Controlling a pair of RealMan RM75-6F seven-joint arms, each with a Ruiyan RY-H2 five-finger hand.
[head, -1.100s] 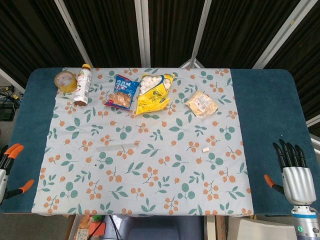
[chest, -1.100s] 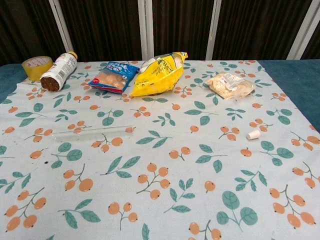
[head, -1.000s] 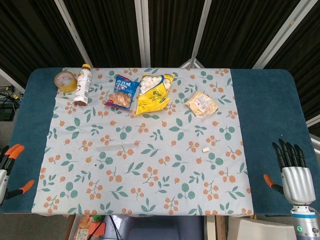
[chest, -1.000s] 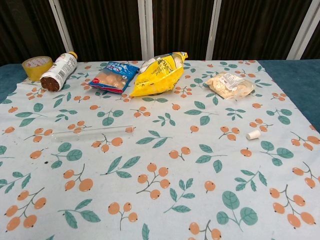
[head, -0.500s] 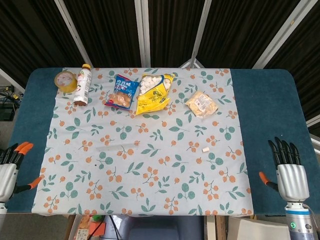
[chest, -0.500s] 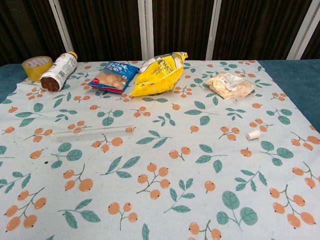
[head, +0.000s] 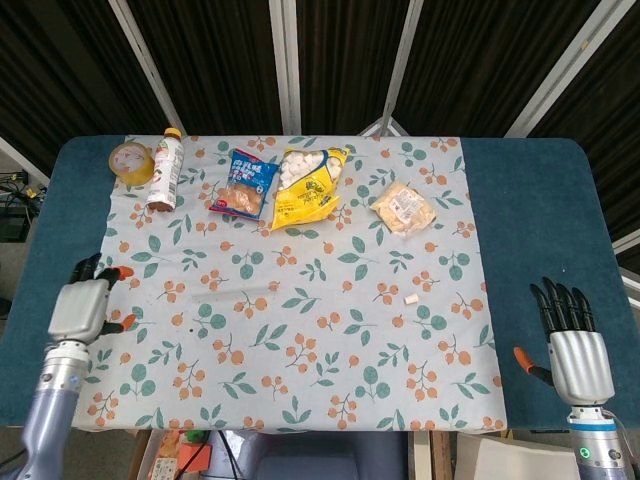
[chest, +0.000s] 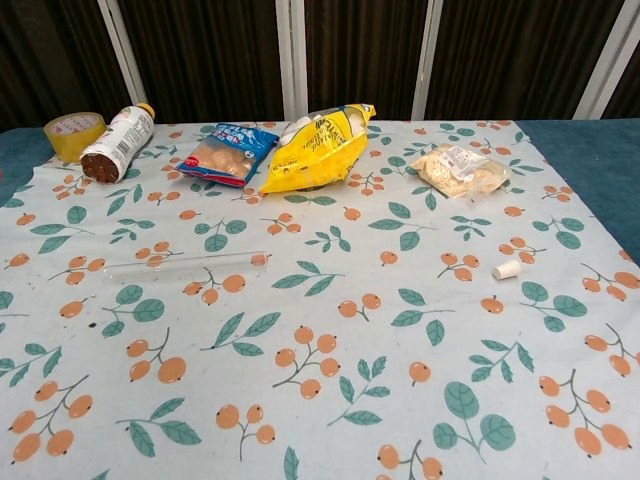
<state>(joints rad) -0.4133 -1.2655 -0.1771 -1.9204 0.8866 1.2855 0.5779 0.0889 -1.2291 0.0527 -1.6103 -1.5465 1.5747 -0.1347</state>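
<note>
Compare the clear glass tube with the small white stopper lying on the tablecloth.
The glass tube is long, thin and see-through; the white stopper is short, stubby and opaque. The tube lies left of the cloth's centre, nearer the left hand; the stopper lies on the right half, nearer the right hand. Both lie flat on the tablecloth, untouched by either hand.

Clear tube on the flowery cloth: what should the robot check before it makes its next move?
1. Left hand holds nothing: ok.
2. Right hand holds nothing, fingers apart: ok.
3. Clear tube lies flat with nothing on it: ok.
4. White stopper lies apart from the tube: ok.
5. Tube's ends open or plugged: cannot tell.
</note>
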